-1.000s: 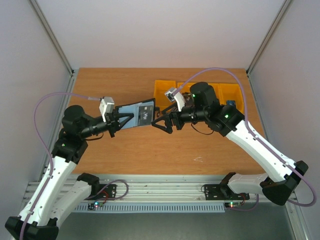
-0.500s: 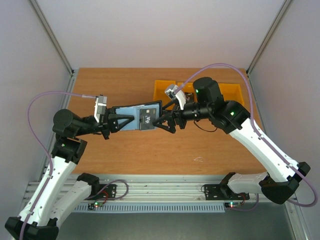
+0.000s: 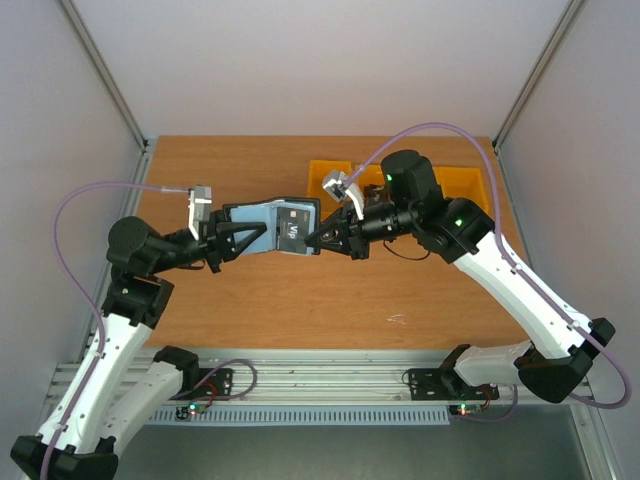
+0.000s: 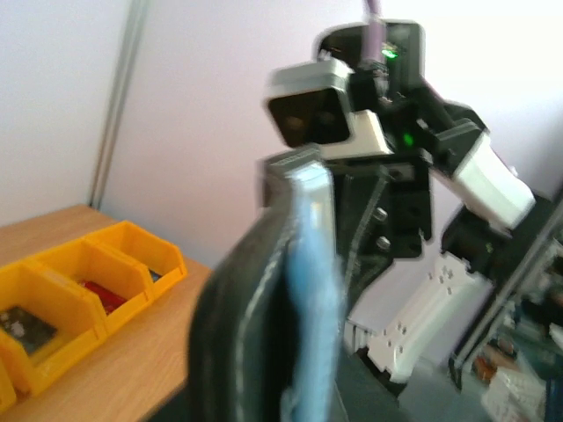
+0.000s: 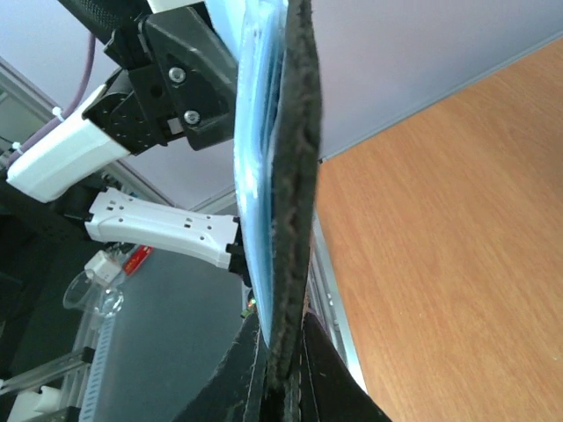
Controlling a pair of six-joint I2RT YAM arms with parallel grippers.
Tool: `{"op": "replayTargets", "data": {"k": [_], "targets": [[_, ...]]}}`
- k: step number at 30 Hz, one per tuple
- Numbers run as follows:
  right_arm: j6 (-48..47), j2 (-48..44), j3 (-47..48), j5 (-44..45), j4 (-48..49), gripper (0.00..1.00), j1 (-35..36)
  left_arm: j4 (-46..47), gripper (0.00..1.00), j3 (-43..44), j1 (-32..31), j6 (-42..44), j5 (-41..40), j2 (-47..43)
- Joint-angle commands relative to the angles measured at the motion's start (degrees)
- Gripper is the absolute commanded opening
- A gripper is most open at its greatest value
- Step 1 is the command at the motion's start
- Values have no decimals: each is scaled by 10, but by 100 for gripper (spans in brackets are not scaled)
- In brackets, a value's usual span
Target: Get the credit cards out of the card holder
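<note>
The card holder [image 3: 265, 218] was held up in the air above the middle of the desk [image 3: 300, 300]. Its right end was pinched tight in the right pincer [image 3: 314, 240]. The left pincer [image 3: 258, 235] was seen at its left end. That one was open only a little.

We see card holder [image 3: 262, 215]: black outside, grey-blue inside. Card [image 3: 293, 232] on it: dark, white lettering. Bins [image 3: 328, 178]: yellow, with red bit [image 4: 106, 294] in one. Table [image 3: 250, 290]: orange-brown wood grain. Arms [image 3: 520, 290]: white shells, black joints, green lights. Cables [image 3: 432, 126]: purple.
</note>
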Motion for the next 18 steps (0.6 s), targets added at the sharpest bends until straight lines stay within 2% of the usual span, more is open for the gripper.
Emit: {"op": "replayTargets", "data": {"k": [1, 3, 5, 7, 8, 11, 14, 16, 18], "targets": [[13, -21, -21, 23, 35, 1, 3, -120, 30, 12, -1, 40, -158, -6], [18, -26, -28, 47, 35, 1, 3, -156, 47, 12, -2, 65, -220, -7], [24, -27, -29, 84, 22, 1, 2, -183, 60, 12, -1, 88, -280, -9], [33, -21, -25, 134, 1, 1, 1, -194, 63, 14, 1, 114, -329, -12], [39, -16, -21, 162, -13, 1, 0, -194, 61, 17, 4, 138, -350, -13], [56, 5, 2, 213, -58, 1, 0, -176, 57, 28, 6, 241, -350, -25], [71, 31, 34, 240, -101, 1, 0, -146, 54, 30, 6, 321, -292, -53], [74, 46, 50, 243, -114, 1, 5, -132, 38, 32, 6, 339, -168, -67], [65, 52, 57, 231, -107, 1, 20, -106, 35, 29, 2, 317, -7, -66]]}}
